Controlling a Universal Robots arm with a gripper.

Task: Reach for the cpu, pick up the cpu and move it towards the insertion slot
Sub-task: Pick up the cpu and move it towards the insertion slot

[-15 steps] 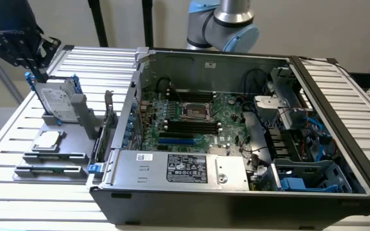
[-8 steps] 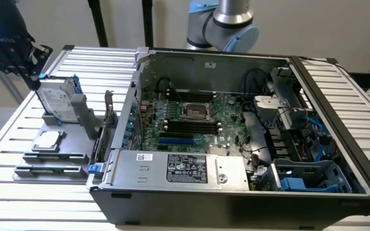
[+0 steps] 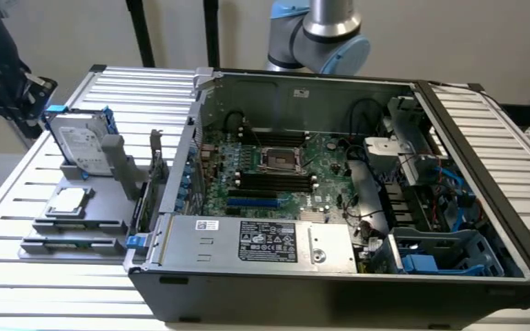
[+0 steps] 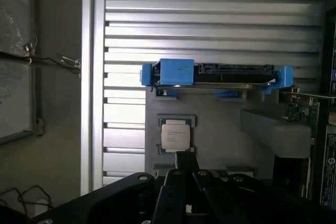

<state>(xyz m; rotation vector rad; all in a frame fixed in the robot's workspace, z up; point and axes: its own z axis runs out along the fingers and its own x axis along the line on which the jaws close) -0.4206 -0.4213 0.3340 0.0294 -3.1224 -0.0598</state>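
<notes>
The cpu (image 3: 69,202), a small square chip with a silvery top, lies flat in a grey holder (image 3: 99,181) on the slatted table at the exterior view's left. In the wrist view the cpu (image 4: 176,135) sits in its square recess, with my black gripper (image 4: 186,162) hovering above it, apart from it and holding nothing. The insertion slot (image 3: 279,160), a shiny square frame with a dark centre, lies on the green motherboard inside the open computer case. My arm (image 3: 325,31) rises behind the case.
An upright silver hard drive with blue brackets (image 3: 79,141) (image 4: 220,74) stands on the holder just beyond the chip. The tall case wall (image 3: 184,162) separates holder and motherboard. Black memory slots (image 3: 275,181), a blue card slot (image 3: 254,203) and cables crowd the socket.
</notes>
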